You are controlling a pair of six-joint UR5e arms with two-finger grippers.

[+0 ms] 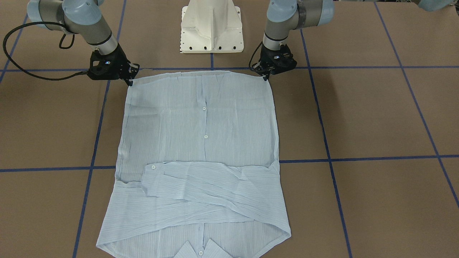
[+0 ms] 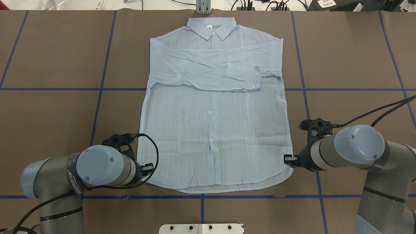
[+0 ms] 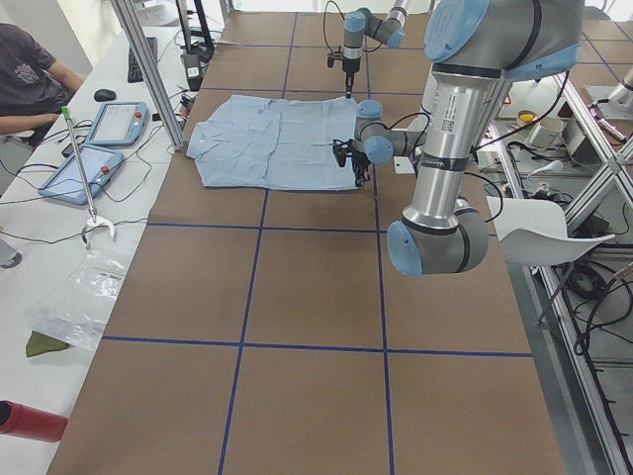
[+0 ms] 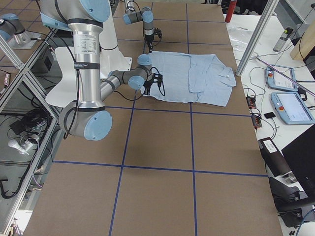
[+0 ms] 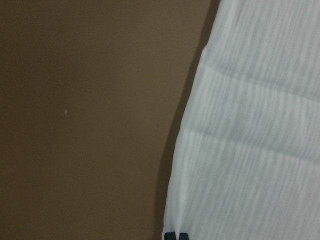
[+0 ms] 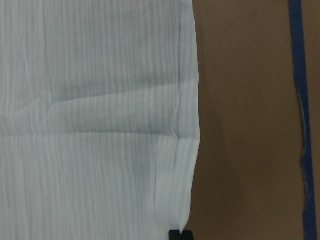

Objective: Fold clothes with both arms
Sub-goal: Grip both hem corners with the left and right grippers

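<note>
1. The shirt (image 2: pixel 211 130) lies flat on the table (image 2: pixel 48 113), front up. The collar (image 2: pixel 211 27) is on the side far from the robot and the hem is nearest it. The sleeves (image 2: pixel 211 68) are already folded across the chest.
2. The left gripper (image 2: pixel 150 168) is at the hem corner on its own side. In the left wrist view its tips (image 5: pixel 175 235) sit pressed together on the cloth edge, so it looks clamped on the shirt.
3. The right gripper (image 2: pixel 287 160) is at the other hem corner. Its tips (image 6: pixel 180 234) are likewise closed on the edge.
4. Step in hand, as I judge it: both hem corners are pinched for the bottom-up fold.
5. The next move calls for lifting both corners together, level, and carrying them toward the collar without dragging the sleeves.
6. Hard to see:
   - The wrist joints cover most of each gripper from overhead.
   - The wrist views cut the tips at the bottom edge.
   - I cannot tell how many cloth layers are caught.
   - The collar is cropped in the front view.
</note>
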